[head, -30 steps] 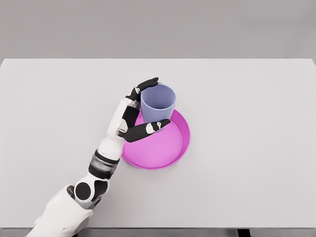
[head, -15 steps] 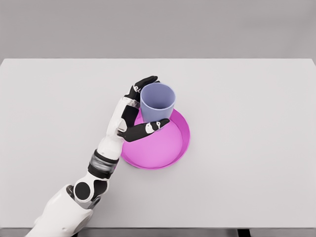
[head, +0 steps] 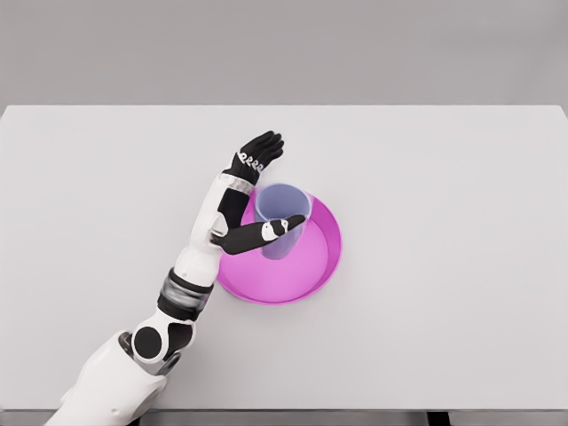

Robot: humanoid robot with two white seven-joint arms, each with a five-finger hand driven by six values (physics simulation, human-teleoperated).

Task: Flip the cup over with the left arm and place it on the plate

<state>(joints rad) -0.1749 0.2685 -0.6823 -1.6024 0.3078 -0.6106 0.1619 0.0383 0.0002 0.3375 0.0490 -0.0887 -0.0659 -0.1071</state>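
Cup (head: 282, 217) is coming down, mouth up, onto the pink plate (head: 311, 266), toward its far middle part. Going left to right: the left arm rises from the lower left corner over the white table (head: 461, 266), and the left hand (head: 238, 200) is spread wide, holding nothing; its fingers (head: 259, 149) reach past the cup's far side, the thumb crosses in front of it
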